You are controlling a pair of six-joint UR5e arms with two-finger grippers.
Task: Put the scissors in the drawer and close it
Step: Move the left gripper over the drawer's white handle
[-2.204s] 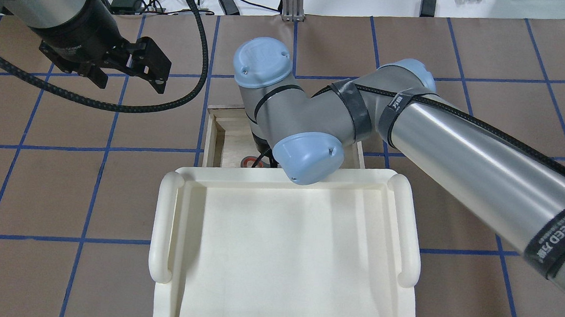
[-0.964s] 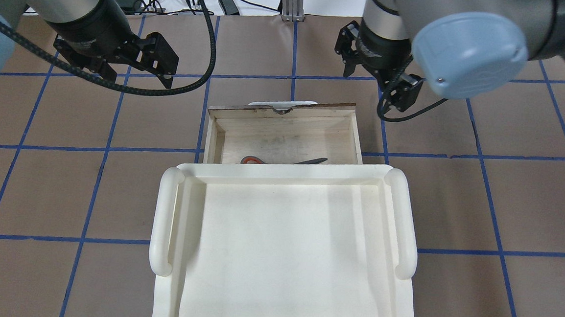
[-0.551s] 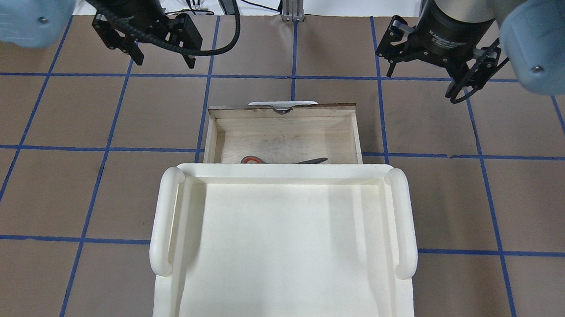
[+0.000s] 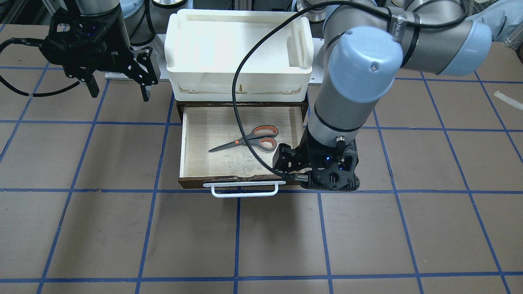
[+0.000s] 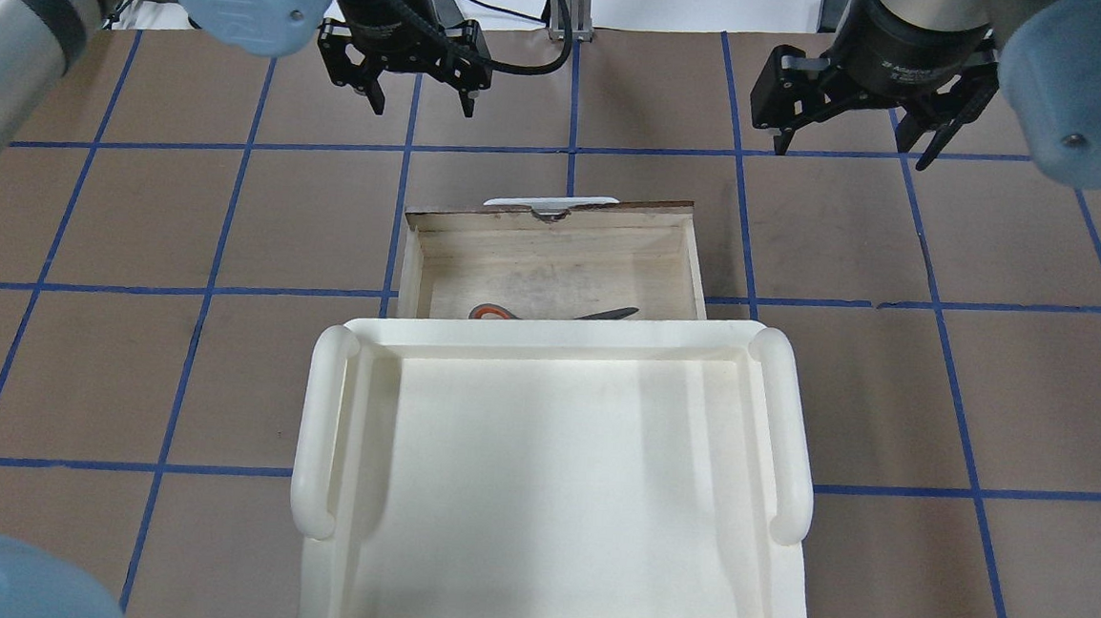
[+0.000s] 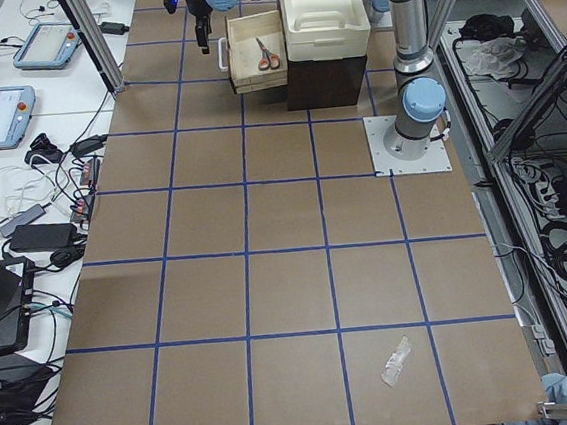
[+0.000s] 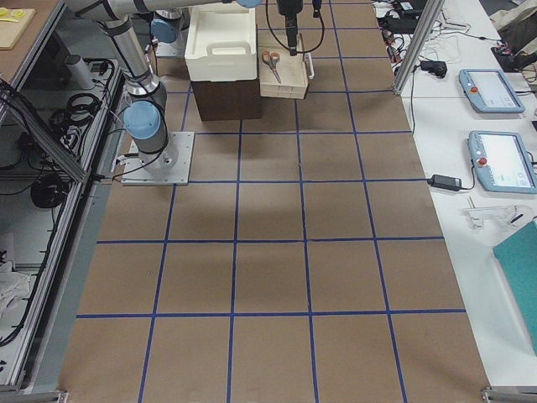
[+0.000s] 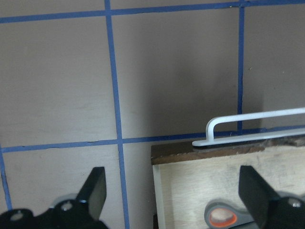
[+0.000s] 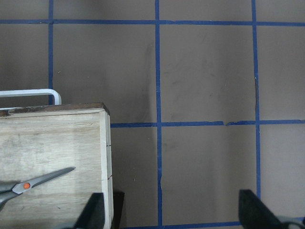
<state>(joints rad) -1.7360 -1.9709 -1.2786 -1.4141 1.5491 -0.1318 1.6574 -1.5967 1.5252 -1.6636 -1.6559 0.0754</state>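
The scissors point(image 4: 253, 141) lie flat in the open drawer point(image 4: 212, 134), handles toward the robot's left. The overhead view shows only an orange loop and a dark blade of the scissors point(image 5: 502, 313) past the bin's rim. The drawer's white bar handle point(image 4: 244, 190) sticks out at the front. My left gripper point(image 4: 316, 173) is open and empty. It hangs beside the drawer's front corner, and the left wrist view shows that handle point(image 8: 252, 125) and an orange loop point(image 8: 221, 217). My right gripper point(image 5: 855, 146) is open and empty, off the other front corner. My left gripper also shows overhead point(image 5: 423, 101).
A cream-white plastic bin point(image 5: 549, 333) sits on the dark cabinet point(image 6: 326, 78) above the drawer. The left arm's black cable point(image 4: 241, 114) hangs over the drawer. A plastic scrap point(image 6: 396, 360) lies far off on the brown table.
My right arm lifted away from the drawer, leaving the scissors inside, and swung out to the right. My left gripper moved forward and down to beside the drawer's front corner.
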